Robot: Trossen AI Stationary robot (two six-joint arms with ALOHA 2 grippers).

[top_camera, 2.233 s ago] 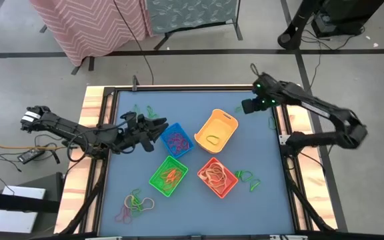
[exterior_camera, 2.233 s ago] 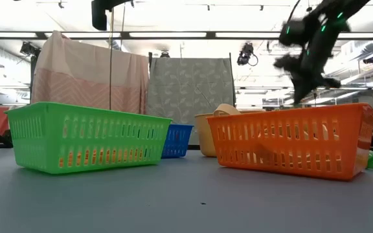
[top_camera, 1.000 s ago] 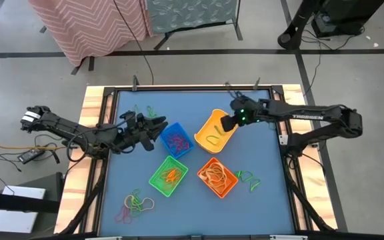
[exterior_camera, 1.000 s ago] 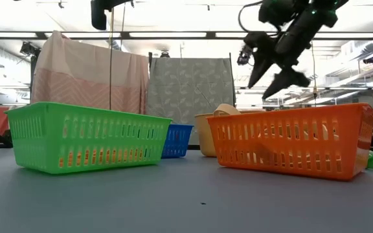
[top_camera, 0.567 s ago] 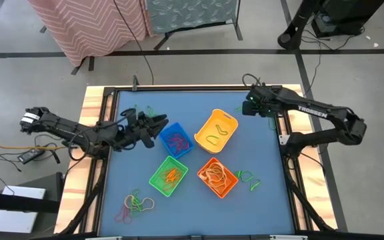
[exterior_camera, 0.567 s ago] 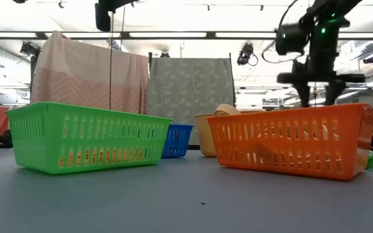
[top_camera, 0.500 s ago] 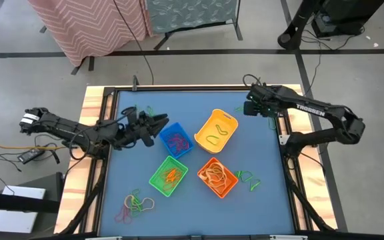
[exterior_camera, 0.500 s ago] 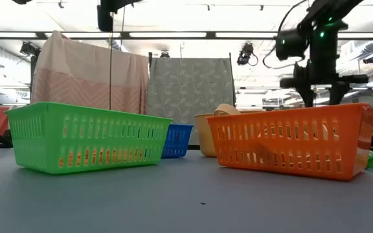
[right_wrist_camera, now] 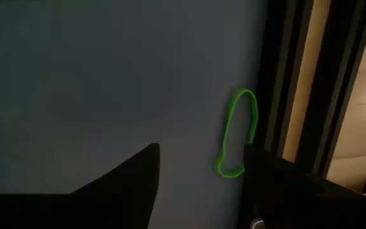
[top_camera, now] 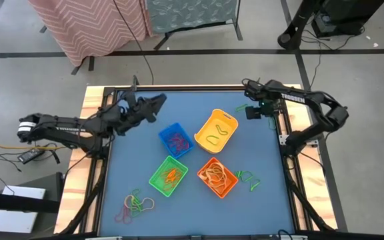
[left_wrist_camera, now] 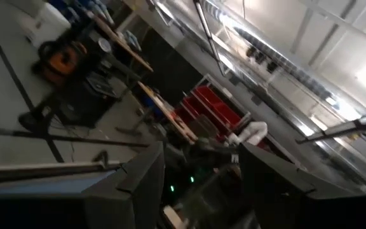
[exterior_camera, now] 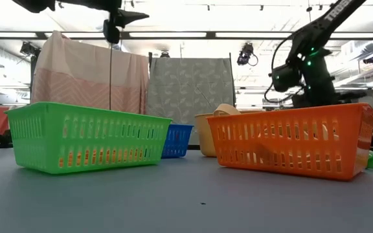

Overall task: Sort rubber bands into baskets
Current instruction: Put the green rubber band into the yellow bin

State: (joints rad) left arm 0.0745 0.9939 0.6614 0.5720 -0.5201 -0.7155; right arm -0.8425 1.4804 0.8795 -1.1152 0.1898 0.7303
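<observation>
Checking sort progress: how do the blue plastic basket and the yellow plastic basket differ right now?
The blue plastic basket holds a tangle of pink and purple bands; the yellow plastic basket holds only a green one or two. Blue sits nearer the left gripper, yellow nearer the right gripper. Both are rounded rectangular tubs of similar size, upright on the mat.

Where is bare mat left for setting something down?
Free: the near strip between the loose bands at the left and the orange basket. Crowded: the centre, with blue, yellow and green baskets packed close.
</observation>
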